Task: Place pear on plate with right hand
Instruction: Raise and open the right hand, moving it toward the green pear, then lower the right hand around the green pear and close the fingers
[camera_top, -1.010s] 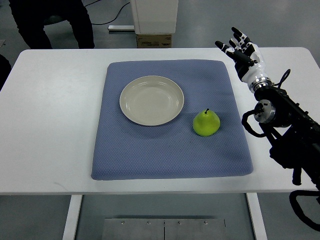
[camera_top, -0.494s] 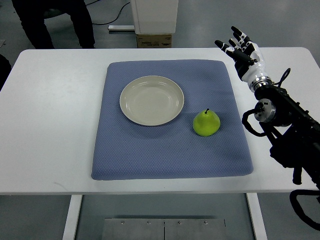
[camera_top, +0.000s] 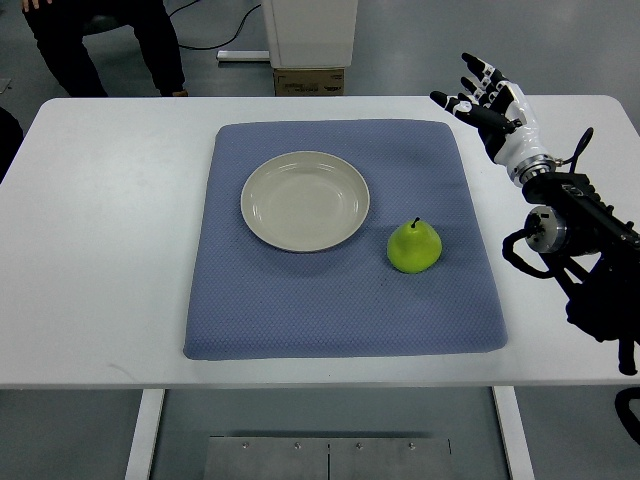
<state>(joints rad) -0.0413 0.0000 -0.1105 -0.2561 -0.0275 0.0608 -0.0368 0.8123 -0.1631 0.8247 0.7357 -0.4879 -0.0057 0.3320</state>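
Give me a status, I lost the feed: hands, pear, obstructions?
Right hand open, empty, above table's far right. Left not in view. Pear upright on blue mat, beside empty plate. Nothing between them.

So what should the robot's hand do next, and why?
Probably swing the right hand in toward the pear. The hand is open and empty near the table's far right corner, while the pear sits untouched on the blue mat, beside the empty plate.
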